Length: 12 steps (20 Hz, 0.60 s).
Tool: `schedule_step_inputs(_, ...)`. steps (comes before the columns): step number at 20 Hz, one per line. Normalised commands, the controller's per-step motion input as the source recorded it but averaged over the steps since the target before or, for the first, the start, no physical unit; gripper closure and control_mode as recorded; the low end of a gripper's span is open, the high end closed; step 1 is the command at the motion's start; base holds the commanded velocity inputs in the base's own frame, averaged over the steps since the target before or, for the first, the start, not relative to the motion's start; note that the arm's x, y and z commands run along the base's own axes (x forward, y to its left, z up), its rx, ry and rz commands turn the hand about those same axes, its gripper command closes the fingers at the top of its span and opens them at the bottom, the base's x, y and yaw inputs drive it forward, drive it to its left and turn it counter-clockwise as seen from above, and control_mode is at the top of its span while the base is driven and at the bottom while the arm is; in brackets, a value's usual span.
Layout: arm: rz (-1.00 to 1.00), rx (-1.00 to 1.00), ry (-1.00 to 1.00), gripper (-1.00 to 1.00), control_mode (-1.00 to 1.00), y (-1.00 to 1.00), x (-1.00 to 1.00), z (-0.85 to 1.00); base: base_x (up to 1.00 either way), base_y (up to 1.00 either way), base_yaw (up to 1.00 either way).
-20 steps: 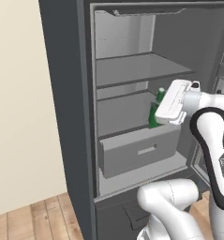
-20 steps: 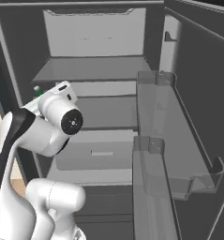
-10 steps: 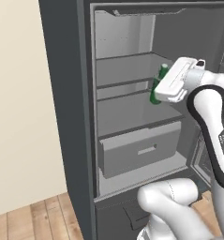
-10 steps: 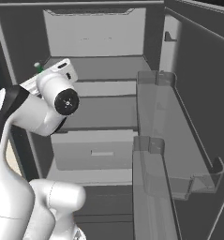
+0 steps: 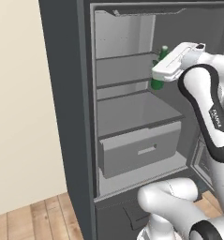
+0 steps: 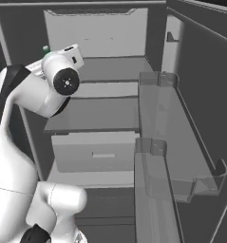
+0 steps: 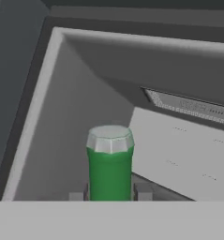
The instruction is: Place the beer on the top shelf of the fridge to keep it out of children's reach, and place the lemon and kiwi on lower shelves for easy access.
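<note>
The fridge (image 5: 66,117) stands open so its top shelf (image 5: 125,58) can be reached. The beer (image 7: 110,164), kept upright, is clamped in the closed pincer (image 7: 110,193), raised beside that shelf for placement.

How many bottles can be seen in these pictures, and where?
1. The beer is held in the gripper at the fridge opening, near the top shelf. Others may be hidden.
</note>
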Motion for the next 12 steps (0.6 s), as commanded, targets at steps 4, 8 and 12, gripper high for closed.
schedule_step_inputs(4, -0.18, 0.12, 0.01, 1.0, -1.0, 0.0, 0.5, 0.01, 0.0, 0.0, 0.0)
schedule_step_inputs(8, -0.16, 0.1, 0.08, 1.0, -1.0, 0.0, 0.53, 0.0, 0.0, 0.0, 0.0)
schedule_step_inputs(12, -0.1, 0.09, 0.14, 1.0, -1.0, 0.0, 0.52, 0.0, 0.0, 0.0, 0.0)
